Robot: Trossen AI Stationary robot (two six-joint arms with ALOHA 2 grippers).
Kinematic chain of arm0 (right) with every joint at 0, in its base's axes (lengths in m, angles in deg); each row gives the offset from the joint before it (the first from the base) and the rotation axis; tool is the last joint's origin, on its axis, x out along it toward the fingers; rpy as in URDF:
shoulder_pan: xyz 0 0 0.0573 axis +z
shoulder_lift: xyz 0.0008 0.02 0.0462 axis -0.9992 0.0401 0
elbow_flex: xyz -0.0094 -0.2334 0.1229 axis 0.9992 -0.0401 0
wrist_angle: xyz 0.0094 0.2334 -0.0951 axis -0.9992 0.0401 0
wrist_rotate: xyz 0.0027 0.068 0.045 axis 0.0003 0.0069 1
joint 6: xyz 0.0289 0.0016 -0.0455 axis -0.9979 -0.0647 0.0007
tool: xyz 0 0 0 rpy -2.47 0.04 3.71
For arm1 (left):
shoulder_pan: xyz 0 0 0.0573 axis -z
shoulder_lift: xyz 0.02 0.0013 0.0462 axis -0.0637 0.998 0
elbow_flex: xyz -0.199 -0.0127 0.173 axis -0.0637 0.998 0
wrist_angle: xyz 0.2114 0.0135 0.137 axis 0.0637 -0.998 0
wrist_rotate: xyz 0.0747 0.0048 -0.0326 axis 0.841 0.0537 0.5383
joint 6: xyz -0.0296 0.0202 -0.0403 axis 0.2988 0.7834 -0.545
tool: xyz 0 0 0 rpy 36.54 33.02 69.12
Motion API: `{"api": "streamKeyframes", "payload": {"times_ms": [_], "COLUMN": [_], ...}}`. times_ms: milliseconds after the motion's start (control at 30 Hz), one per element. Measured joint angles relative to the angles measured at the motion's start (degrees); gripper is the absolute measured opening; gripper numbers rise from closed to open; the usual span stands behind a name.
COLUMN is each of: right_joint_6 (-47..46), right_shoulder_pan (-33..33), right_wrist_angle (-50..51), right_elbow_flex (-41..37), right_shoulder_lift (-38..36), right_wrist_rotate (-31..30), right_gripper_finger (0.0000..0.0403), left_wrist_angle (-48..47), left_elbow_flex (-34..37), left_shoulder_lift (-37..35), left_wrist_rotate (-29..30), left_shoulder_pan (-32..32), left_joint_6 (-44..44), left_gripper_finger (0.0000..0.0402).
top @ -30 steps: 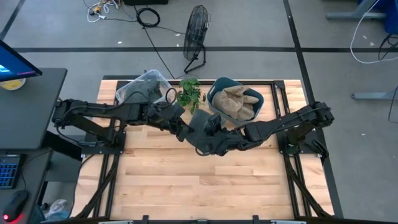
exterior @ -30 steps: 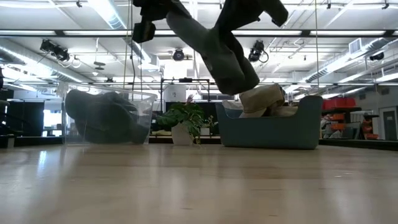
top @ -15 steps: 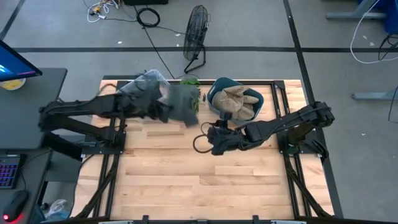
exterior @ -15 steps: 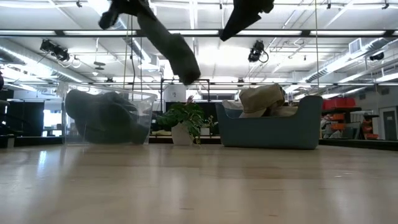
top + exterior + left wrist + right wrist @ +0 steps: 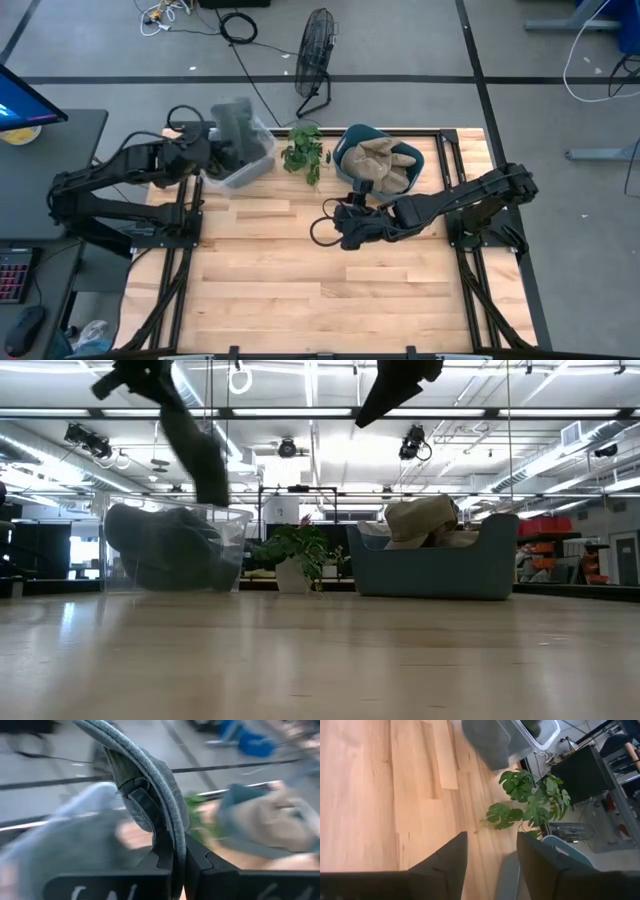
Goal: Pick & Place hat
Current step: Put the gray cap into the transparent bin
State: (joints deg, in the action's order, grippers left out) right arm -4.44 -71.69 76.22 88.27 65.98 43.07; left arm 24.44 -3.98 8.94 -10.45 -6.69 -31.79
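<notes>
Hat [image 5: 150, 790] pinched in left gripper [image 5: 178, 851] above clear bin [image 5: 243, 160], partly blurred; right gripper [image 5: 490, 851] agape.

A grey floor [image 5: 400, 40] crossed by dark lines, with a standing fan [image 5: 316, 45] and loose cables [image 5: 238, 27], surrounds the desk [image 5: 320, 290] under ceiling striplights [image 5: 330, 412].

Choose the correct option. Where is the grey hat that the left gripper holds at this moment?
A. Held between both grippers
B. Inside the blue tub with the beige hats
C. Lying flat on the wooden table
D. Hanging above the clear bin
D. The left gripper is shut on the grey hat, which hangs in the air over the clear bin; the right gripper is open and empty, away from it.
</notes>
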Motion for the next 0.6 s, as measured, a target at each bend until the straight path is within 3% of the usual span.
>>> {"api": "streamKeyframes", "payload": {"times_ms": [167,300,600], "right_joint_6": [-0.2,-0.1,1.9], "right_shoulder_pan": [-0.7,-1.9,-4.6], "right_wrist_angle": [0.0,0.0,0.0], "right_elbow_flex": [0.0,0.0,0.0], "right_shoulder_lift": [0.0,0.0,0.0], "right_wrist_rotate": [0.3,3.4,5.0], "right_gripper_finger": [0.0171,0.0171,0.0169], "left_wrist_angle": [-5.2,-5.5,-7.6], "left_elbow_flex": [0.0,0.0,0.0], "left_shoulder_lift": [0.1,0.4,5.3], "left_wrist_rotate": [9.4,11.1,-2.6], "left_shoulder_pan": [-1.0,-2.1,-1.3], "left_joint_6": [2.6,8.1,4.2], "left_gripper_finger": [0.0012,0.0013,0.0014]}}
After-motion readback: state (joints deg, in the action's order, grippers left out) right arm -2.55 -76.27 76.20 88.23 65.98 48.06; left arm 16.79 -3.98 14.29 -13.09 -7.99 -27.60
